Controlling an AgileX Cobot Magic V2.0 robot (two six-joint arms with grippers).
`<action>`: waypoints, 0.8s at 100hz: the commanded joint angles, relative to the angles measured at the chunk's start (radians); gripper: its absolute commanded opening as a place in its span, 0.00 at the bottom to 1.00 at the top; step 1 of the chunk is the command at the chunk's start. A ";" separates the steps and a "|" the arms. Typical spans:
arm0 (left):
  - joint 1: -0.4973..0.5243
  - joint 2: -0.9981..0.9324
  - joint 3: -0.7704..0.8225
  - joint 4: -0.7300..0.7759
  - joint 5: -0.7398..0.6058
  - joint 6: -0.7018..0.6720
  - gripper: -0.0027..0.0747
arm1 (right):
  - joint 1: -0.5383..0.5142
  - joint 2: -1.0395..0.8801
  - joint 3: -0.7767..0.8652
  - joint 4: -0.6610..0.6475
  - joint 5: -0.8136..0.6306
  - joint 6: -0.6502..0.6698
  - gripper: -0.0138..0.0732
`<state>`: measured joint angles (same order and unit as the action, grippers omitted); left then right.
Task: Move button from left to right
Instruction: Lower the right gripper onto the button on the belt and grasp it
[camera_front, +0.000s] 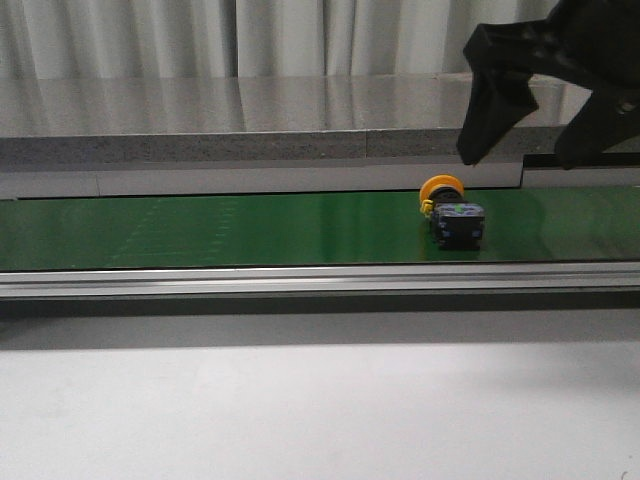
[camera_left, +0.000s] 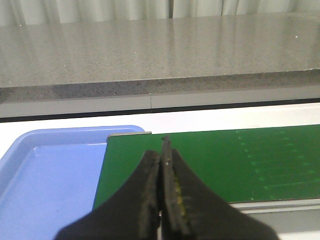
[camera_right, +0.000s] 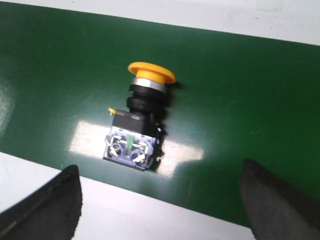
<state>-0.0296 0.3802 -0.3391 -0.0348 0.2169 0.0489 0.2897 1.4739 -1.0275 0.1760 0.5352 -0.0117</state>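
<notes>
Button (camera_front: 452, 211): laid on side on green belt (camera_front: 200, 228), at right part of belt, yellow cap (camera_right: 151, 73) toward 12 o'clock, black body (camera_right: 135, 140) toward 6 o'clock in right wrist view.

Right gripper (camera_front: 540, 110): held above button at 1 o'clock in front view, jaws wide apart, nothing held.

Left gripper (camera_left: 163, 165): jaws pressed together, empty, near blue tray (camera_left: 45, 170).

Handling, judged: light, rigid, cap smooth and rounded; grip best taken across flat sides of body.
</notes>
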 joint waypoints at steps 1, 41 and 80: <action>-0.008 0.005 -0.026 -0.012 -0.079 -0.002 0.01 | 0.006 0.009 -0.056 0.004 -0.059 -0.013 0.89; -0.008 0.005 -0.026 -0.012 -0.079 -0.002 0.01 | 0.005 0.147 -0.079 -0.090 -0.124 -0.014 0.89; -0.008 0.005 -0.026 -0.012 -0.079 -0.002 0.01 | 0.005 0.176 -0.079 -0.104 -0.112 -0.014 0.40</action>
<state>-0.0296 0.3802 -0.3391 -0.0365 0.2169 0.0489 0.2944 1.6941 -1.0748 0.0778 0.4586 -0.0137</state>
